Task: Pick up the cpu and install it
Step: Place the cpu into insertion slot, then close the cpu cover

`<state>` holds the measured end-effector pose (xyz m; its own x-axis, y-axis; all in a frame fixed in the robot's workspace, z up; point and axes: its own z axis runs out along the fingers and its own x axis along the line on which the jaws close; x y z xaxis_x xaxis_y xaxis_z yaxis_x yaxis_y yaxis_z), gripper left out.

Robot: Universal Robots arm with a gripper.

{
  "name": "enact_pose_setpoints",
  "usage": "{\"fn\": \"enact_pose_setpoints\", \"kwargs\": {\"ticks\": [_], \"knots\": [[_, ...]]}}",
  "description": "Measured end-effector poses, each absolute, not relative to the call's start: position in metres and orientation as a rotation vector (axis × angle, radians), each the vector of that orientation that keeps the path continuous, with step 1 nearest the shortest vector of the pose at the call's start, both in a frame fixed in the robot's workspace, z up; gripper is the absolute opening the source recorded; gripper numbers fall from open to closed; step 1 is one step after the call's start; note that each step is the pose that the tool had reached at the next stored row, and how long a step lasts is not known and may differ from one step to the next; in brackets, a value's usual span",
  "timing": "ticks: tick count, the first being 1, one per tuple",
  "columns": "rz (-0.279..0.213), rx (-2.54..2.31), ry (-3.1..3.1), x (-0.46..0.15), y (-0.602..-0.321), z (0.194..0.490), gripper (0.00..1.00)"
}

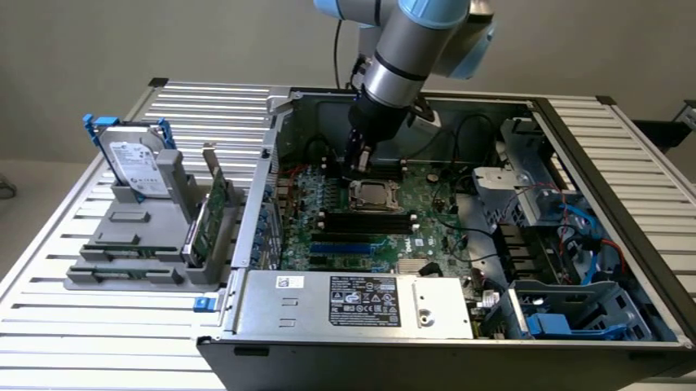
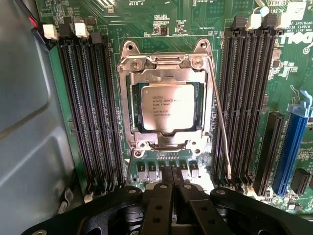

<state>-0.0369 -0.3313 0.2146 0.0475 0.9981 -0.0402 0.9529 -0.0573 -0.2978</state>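
Observation:
The cpu (image 2: pixel 167 106), a small square chip with a shiny silver top, lies flat inside the metal-framed socket (image 2: pixel 128 105) on the green motherboard. In the exterior view the cpu (image 1: pixel 376 195) sits in the middle of the open computer case. My gripper (image 2: pixel 171 183) hovers just beside the socket, its two black fingers pressed together with nothing between them. From outside, the gripper (image 1: pixel 357 169) hangs down from the arm at the socket's far edge, apart from the chip.
Black memory slots (image 2: pixel 95 107) flank the socket on both sides. A thin socket lever (image 2: pixel 221 132) runs along one side. A silver hard drive (image 1: pixel 139 167) with blue handles stands in a grey holder at the exterior view's left, on the slatted table (image 1: pixel 98 334).

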Motion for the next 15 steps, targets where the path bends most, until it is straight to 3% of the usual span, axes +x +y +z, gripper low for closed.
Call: {"fn": "enact_pose_setpoints", "kwargs": {"ticks": [15], "knots": [[0.351,-2.127,-2.015,-0.0376,-0.3316,0.2198,0.11]]}}
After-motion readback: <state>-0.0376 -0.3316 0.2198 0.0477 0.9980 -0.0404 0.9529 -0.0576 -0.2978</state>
